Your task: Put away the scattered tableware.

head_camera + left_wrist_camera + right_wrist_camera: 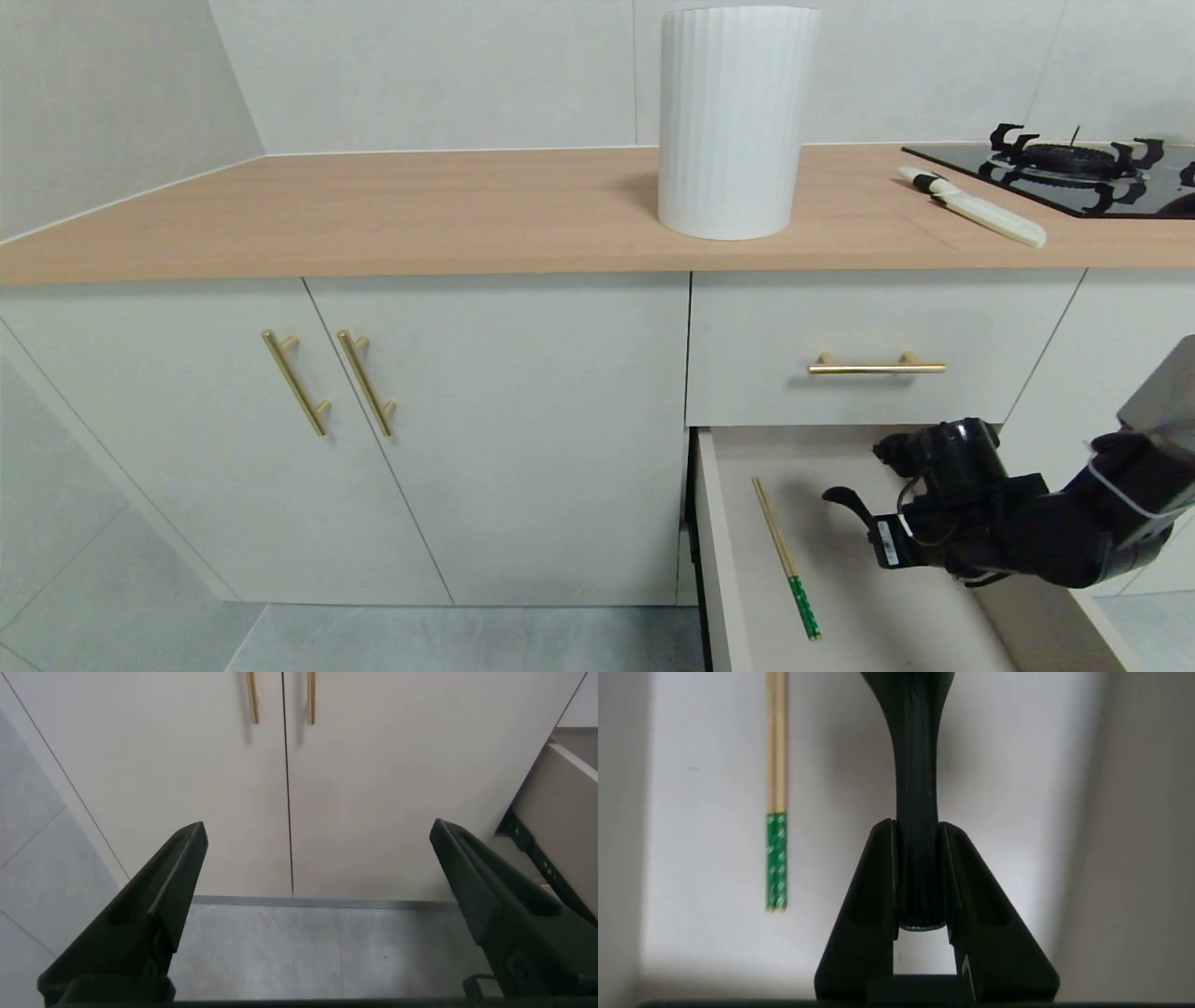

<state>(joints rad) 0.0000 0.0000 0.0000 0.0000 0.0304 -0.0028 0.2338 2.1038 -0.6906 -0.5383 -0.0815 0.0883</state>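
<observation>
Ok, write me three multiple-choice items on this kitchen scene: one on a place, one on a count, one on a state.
1. Where do the wooden chopsticks with green ends lie? A on the counter; B in the open pale drawer; C on the floor.
2. How many gold bar handles are on the cabinet fronts? A one; B five; C three.
3. What state is the right gripper in? A shut on a slim black utensil; B open, empty; C shut on a knife.
Answers: 1 B, they rest on the drawer's floor. 2 C, two upright, one level. 3 A, it clamps the utensil's stem.
</observation>
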